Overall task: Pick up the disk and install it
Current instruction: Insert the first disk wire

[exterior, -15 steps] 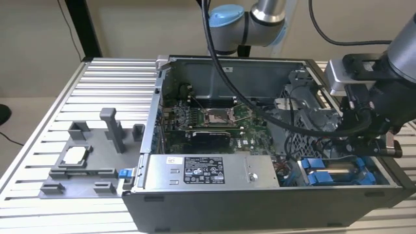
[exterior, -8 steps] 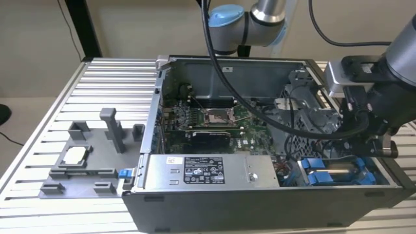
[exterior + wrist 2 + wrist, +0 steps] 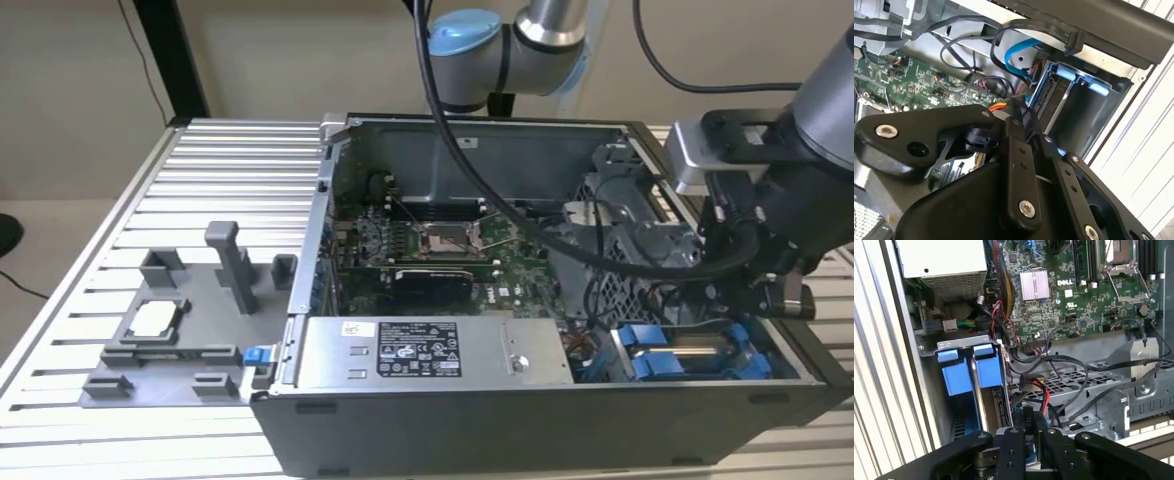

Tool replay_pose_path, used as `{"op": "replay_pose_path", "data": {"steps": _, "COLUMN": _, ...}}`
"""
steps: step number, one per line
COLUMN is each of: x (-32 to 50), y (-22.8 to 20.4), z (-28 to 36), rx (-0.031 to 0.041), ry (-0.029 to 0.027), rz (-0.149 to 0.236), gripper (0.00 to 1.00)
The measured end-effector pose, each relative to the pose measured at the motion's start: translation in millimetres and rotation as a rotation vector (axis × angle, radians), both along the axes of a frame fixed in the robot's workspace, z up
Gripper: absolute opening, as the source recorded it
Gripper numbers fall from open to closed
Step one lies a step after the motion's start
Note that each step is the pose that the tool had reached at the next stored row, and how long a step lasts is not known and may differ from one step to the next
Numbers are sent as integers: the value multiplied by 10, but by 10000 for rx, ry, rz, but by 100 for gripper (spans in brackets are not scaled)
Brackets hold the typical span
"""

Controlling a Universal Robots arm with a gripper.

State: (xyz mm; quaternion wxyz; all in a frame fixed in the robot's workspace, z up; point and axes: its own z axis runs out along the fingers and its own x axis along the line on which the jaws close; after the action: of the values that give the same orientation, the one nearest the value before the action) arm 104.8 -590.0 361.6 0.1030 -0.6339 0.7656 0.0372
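**A:** Starting at the exterior view's left: a grey tray (image 3: pixel 200 310) on the slatted bench (image 3: pixel 214 160), with a small silver chip (image 3: pixel 154 318) lying in it.
**B:** Next comes the open computer case (image 3: pixel 534 420). The power supply (image 3: pixel 414 348) runs along its near wall, and the motherboard (image 3: pixel 441 240) is beyond.
**A:** And the disk (image 3: pixel 694 350)?
**B:** Down in the drive bay at the case's corner, toward the exterior view's right. Its silver face is framed by its blue bracket (image 3: pixel 989 371).
**A:** The tool (image 3: pixel 755 300)?
**B:** Just above that bay, narrow, fingers (image 3: pixel 1013 445) drawn close. I can't tell whether it touches the disk.
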Motion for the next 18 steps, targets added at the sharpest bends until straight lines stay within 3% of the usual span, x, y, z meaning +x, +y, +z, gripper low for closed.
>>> {"op": "replay_pose_path", "data": {"steps": 3, "x": 6, "y": 7, "z": -1, "rx": -522, "ry": 168, "rz": 0, "gripper": 0}}
{"op": "replay_pose_path", "data": {"steps": 4, "x": 15, "y": 16, "z": 0, "rx": -716, "ry": 187, "rz": 0, "gripper": 0}}
{"op": "replay_pose_path", "data": {"steps": 5, "x": 27, "y": 32, "z": -5, "rx": -831, "ry": 189, "rz": -2, "gripper": 0}}
{"op": "replay_pose_path", "data": {"steps": 8, "x": 95, "y": 56, "z": -21, "rx": -868, "ry": 189, "rz": 0, "gripper": 0}}
{"op": "replay_pose_path", "data": {"steps": 9, "x": 112, "y": 59, "z": -24, "rx": -952, "ry": 197, "rz": 0, "gripper": 0}}
{"op": "replay_pose_path", "data": {"steps": 12, "x": 142, "y": 78, "z": -25, "rx": -1454, "ry": 272, "rz": -1, "gripper": 0}}
{"op": "replay_pose_path", "data": {"steps": 13, "x": 147, "y": 94, "z": -26, "rx": -1576, "ry": 304, "rz": 0, "gripper": 0}}
{"op": "replay_pose_path", "data": {"steps": 14, "x": 148, "y": 111, "z": -31, "rx": -1631, "ry": 318, "rz": 0, "gripper": 0}}
{"op": "replay_pose_path", "data": {"steps": 17, "x": 148, "y": 120, "z": -37, "rx": -1656, "ry": 327, "rz": -3, "gripper": 0}}
{"op": "replay_pose_path", "data": {"steps": 18, "x": 151, "y": 130, "z": -36, "rx": -1781, "ry": 375, "rz": 2, "gripper": 0}}
